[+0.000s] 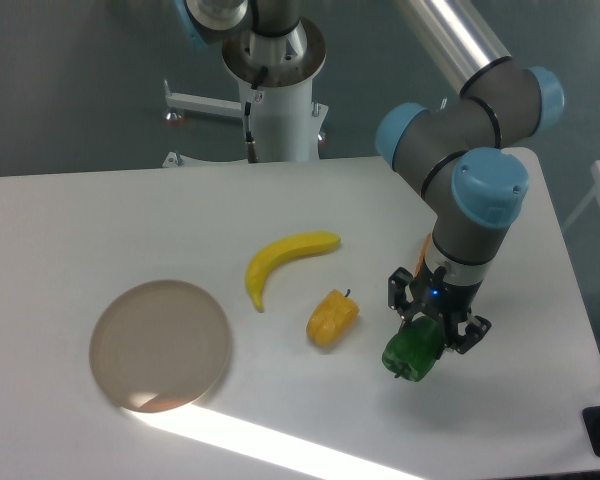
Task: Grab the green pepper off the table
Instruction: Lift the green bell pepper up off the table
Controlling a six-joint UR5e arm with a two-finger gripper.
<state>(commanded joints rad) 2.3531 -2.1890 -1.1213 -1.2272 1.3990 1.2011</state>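
The green pepper (412, 354) hangs in the air over the right side of the white table (100, 220), clear of the surface. My gripper (433, 339) points down from the arm and is shut on the pepper's upper part, its black fingers on either side of it. The pepper's top is hidden between the fingers.
A yellow-orange pepper (332, 318) lies just left of the gripper. A yellow banana (283, 259) lies further back at the centre. A round tan disc (160, 345) rests on the left. The table's right edge is close behind the arm.
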